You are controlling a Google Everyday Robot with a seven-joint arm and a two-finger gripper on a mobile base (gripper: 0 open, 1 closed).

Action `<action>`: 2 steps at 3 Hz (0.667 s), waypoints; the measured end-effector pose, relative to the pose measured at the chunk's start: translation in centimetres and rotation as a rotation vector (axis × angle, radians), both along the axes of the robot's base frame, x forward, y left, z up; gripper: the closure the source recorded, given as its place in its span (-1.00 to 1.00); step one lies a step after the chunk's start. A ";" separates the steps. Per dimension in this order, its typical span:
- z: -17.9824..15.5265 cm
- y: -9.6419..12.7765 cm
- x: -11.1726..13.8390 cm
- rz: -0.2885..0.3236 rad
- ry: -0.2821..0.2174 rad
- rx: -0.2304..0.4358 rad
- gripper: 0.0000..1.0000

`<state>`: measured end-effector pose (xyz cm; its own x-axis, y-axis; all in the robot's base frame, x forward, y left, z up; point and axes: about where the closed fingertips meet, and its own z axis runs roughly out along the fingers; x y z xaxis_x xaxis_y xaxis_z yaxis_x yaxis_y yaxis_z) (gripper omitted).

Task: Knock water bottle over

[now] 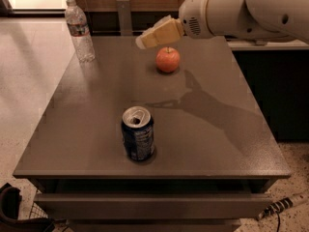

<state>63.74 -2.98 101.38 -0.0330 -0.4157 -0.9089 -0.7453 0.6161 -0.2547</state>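
Note:
The water bottle (79,30), clear plastic with a white cap and a dark label band, stands upright at the far left corner of the grey table (96,120). My gripper (145,40) hangs above the far middle of the table, its tan fingers pointing left, well to the right of the bottle and not touching it. It is just above and left of an apple.
A red apple (168,59) sits on the far middle of the table under the gripper. An opened dark blue soda can (137,133) stands near the front. A wooden wall and a grey post (124,16) are behind the table. A dark counter (270,81) is on the right.

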 end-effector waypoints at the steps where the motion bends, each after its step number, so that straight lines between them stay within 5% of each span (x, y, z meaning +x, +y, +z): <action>1: -1.6 3.8 3.2 0.017 -0.007 0.006 -1.00; 2: -3.2 8.6 6.9 0.050 -0.016 0.061 -1.00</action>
<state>70.65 5.62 98.22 0.0009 -0.3607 -0.9327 -0.7715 0.5932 -0.2301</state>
